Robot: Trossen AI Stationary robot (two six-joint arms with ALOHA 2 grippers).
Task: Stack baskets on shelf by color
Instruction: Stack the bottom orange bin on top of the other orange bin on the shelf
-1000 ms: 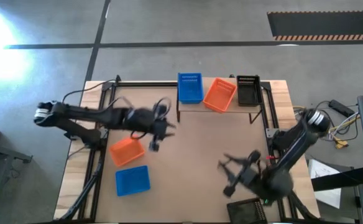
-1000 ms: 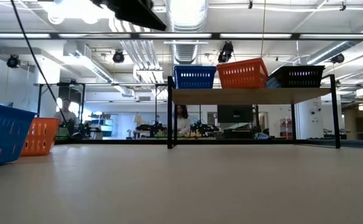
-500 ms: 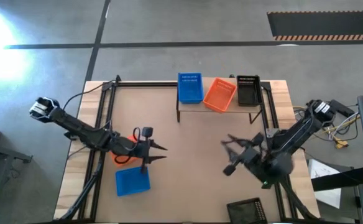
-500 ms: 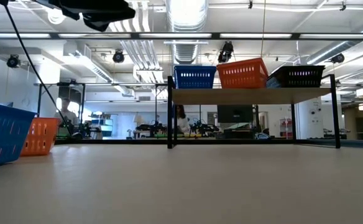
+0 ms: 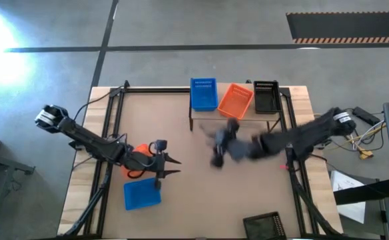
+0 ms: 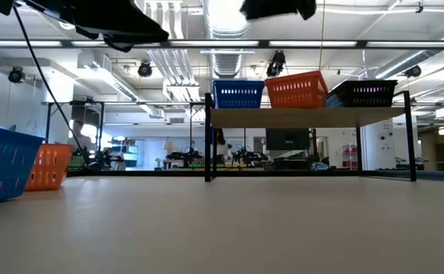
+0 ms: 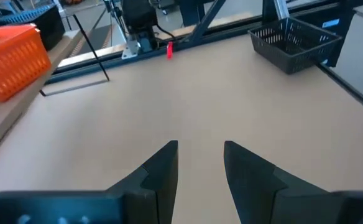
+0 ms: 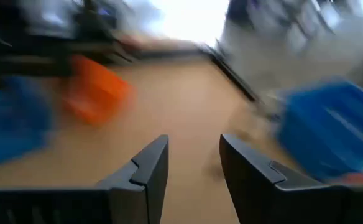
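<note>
On the shelf (image 5: 201, 115) at the table's far edge stand a blue basket (image 5: 204, 93), an orange basket (image 5: 235, 101) set askew, and a black basket (image 5: 266, 97). On the table's left side lie another orange basket (image 5: 136, 162) and a blue basket (image 5: 141, 194). A second black basket (image 5: 264, 225) sits at the near edge. My left gripper (image 5: 171, 165) hovers open just right of the loose orange basket. My right gripper (image 5: 216, 155) is open and blurred, above the table's middle in front of the shelf.
A dark metal frame (image 5: 111, 107) runs along the table's left and right sides. Bare tabletop (image 5: 201, 200) lies between the arms and toward the near edge. In the low view the shelf's legs (image 6: 207, 141) stand on the table, with the room behind.
My right gripper has swung fast from the near right corner toward the table's middle and the shelf, staying open. My left gripper moved toward the near edge, coming down beside the loose orange basket, then slowed. No basket has moved.
</note>
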